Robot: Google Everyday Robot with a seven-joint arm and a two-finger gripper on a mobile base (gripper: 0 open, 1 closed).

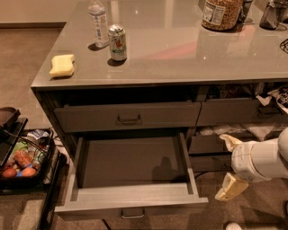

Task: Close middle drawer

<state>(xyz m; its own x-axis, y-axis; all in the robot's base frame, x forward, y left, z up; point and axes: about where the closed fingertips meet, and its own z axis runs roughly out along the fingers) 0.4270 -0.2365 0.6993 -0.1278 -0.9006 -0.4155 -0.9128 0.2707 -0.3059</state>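
The middle drawer (pixel 130 164) is pulled far out of the cabinet, wide and dark grey with a bare shallow interior. Its low front (pixel 135 202) carries a small metal loop handle (pixel 132 214). My gripper (pixel 220 167) hangs to the right of the drawer's right side wall, level with its front corner and apart from it. Its two cream fingers (pixel 230 187) are spread wide, one above the other, holding nothing. The white arm segment (pixel 258 159) enters from the right edge.
The top drawer (pixel 128 117) above is shut. The right-hand drawers (pixel 252 130) hold white bags and paper. On the counter stand a water bottle (pixel 99 22), a can (pixel 118 42), a yellow sponge (pixel 62 65) and a jar (pixel 220 13). A black cart with food (pixel 22 164) stands at left.
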